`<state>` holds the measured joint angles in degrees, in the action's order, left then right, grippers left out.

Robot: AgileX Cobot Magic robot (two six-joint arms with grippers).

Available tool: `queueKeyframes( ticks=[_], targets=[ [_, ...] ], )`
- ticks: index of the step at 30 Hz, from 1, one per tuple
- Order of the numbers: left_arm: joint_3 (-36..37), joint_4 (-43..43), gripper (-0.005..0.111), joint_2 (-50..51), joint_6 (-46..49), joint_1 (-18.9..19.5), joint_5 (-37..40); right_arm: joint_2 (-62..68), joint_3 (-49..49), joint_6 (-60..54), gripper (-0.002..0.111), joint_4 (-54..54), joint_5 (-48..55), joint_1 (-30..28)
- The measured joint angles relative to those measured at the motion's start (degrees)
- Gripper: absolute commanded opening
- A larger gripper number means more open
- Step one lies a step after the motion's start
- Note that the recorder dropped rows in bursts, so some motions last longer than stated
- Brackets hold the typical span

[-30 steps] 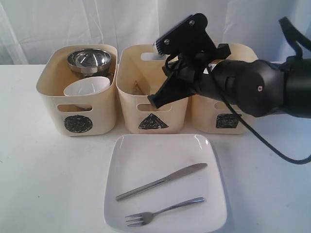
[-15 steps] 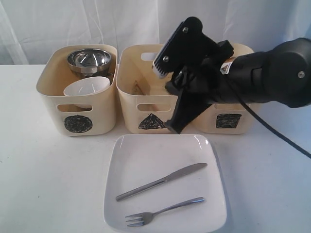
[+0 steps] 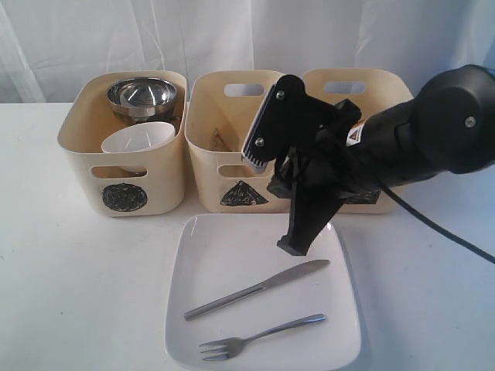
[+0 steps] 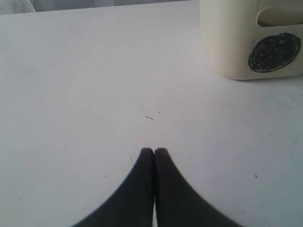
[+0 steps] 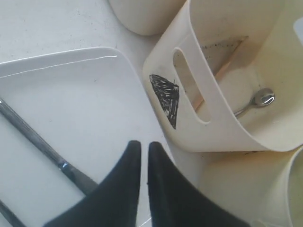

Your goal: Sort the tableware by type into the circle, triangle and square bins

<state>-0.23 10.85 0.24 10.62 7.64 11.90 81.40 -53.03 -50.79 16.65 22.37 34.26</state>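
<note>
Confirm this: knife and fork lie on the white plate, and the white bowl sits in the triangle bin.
No: the white bowl sits in the circle bin, per the exterior view. The knife and fork do lie on the white plate.

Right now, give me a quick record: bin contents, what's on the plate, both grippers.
circle bin: steel bowl, white bowl
triangle bin: spoon, chopsticks
square bin: contents hidden by the arm
plate: knife, fork
right gripper: above the plate's bin-side edge, jaws a crack apart, empty
left gripper: shut, empty, over bare table
</note>
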Motion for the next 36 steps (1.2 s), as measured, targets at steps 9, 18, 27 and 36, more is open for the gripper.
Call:
queueKeyframes(
  ticks=[9, 18, 27, 36],
  targets=[
    [0.00, 0.00, 0.000, 0.00, 0.00, 0.00, 0.00, 3.40, 0.00, -1.09, 0.062, 0.00, 0.11, 0.00],
    [0.00, 0.00, 0.000, 0.00, 0.00, 0.00, 0.00, 5.00, 0.00, -1.20, 0.062, 0.00, 4.78, 0.00],
    [0.00, 0.00, 0.000, 0.00, 0.00, 0.00, 0.00, 5.00, 0.00, -4.58, 0.062, 5.11, 13.29, 0.00],
    [0.00, 0.00, 0.000, 0.00, 0.00, 0.00, 0.00, 7.09, 5.64, -13.82, 0.061, 5.76, 15.36, 2.35]
  ],
)
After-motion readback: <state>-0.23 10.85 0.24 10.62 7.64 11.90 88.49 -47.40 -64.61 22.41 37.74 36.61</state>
